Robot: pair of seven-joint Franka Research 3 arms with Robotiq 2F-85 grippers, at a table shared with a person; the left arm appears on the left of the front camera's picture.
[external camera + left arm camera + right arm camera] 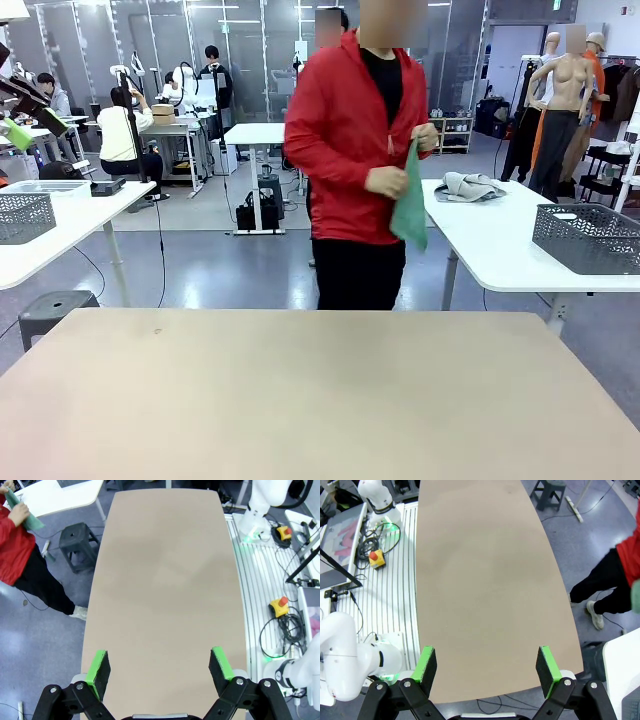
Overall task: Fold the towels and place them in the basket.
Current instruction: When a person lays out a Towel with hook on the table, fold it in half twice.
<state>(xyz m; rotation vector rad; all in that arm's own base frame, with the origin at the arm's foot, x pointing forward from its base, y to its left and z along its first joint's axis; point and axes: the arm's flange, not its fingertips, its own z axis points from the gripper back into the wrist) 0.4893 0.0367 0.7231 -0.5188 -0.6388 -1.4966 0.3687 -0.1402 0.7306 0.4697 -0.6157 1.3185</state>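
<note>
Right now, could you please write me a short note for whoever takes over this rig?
Left gripper: open, holding nothing, above the beige table.
Right gripper: open, holding nothing, above the same table.
Mint green towel: hanging from the person's hands at the far side.
Cream towel: crumpled on the white side table on the right.
Wire-mesh basket: on that side table too, apart from the cream towel.
Done: nothing; neither towel is folded or in the basket.
Left: fold both towels and place them in the basket.
</note>
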